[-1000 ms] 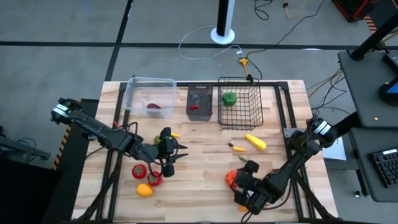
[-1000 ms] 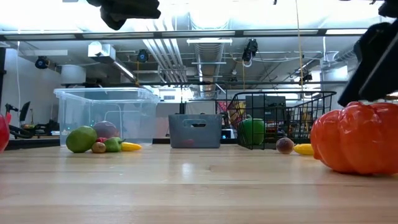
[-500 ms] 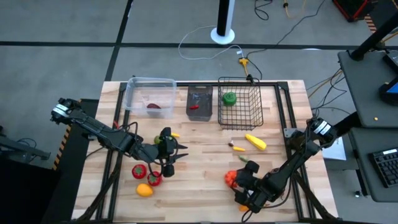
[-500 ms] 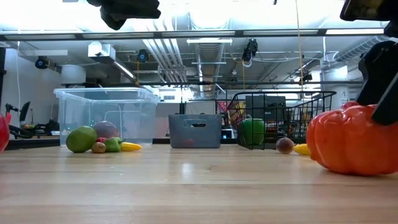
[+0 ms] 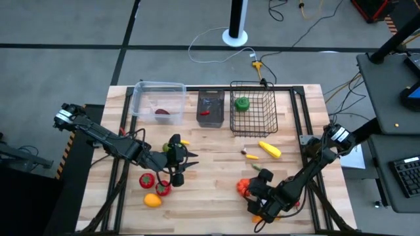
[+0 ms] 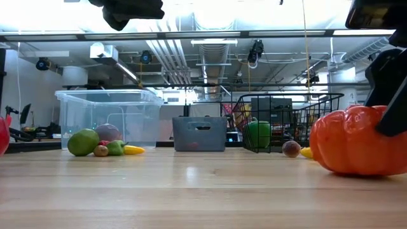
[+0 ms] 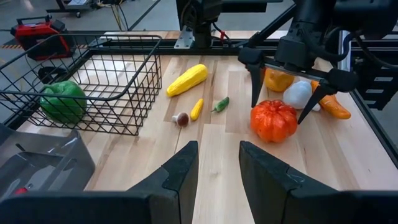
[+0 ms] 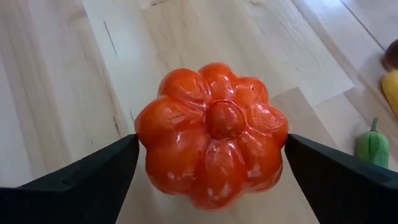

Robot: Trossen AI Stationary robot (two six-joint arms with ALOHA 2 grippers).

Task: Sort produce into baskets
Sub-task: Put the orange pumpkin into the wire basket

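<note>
the right tool (image 7: 284,87) stands wide open, fingers either side of the orange pumpkin (image 8: 211,134) on the tabletop (image 5: 216,170), gripping nothing. the left tool (image 5: 177,172) hangs narrowly parted and empty beside the strawberry (image 5: 163,189).

Bright, even overhead light — ceiling glare in low view, soft shadows.

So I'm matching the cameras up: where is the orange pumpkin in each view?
High: pumpkin at the table's front right, by the right arm.
Low: far right, large and close.
Left wrist: right of centre, between the right arm's spread fingers.
Right wrist: centre, between that arm's own fingers.
Shared landmark: the wire basket, missing only from the right wrist view.
</note>
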